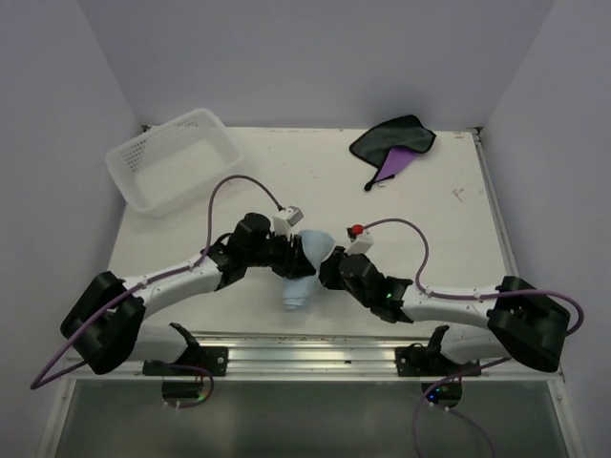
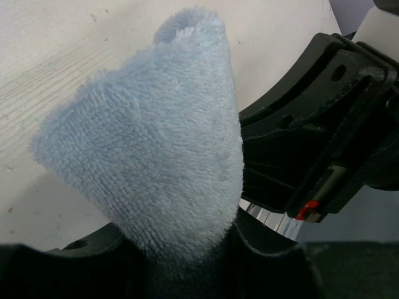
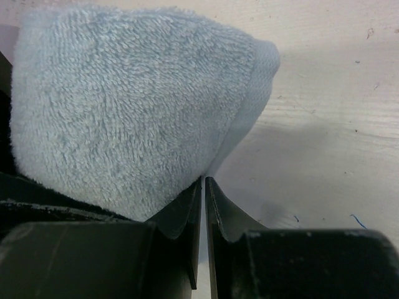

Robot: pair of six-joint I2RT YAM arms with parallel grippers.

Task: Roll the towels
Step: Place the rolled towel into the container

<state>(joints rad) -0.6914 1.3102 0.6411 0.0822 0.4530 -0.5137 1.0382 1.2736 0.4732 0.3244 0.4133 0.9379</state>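
Note:
A light blue towel (image 1: pixel 298 281), bunched into a fat roll, sits at the table's middle between both arms. My left gripper (image 1: pixel 298 250) is shut around its thick body; in the left wrist view the towel (image 2: pixel 156 143) rises out of the dark jaws of the left gripper (image 2: pixel 187 249). From the right, my right gripper (image 1: pixel 329 267) meets it. In the right wrist view, the right gripper (image 3: pixel 204 180) stands with its jaws almost together, pinching the hem of the towel (image 3: pixel 124 106), which lies over the left finger. The purple and dark grey towel (image 1: pixel 394 145) lies crumpled at the far right.
A white lattice basket (image 1: pixel 174 156) stands at the far left corner. The right arm's black body (image 2: pixel 324 137) fills the right side of the left wrist view, close to the roll. White walls border the table (image 1: pixel 458 239) on three sides.

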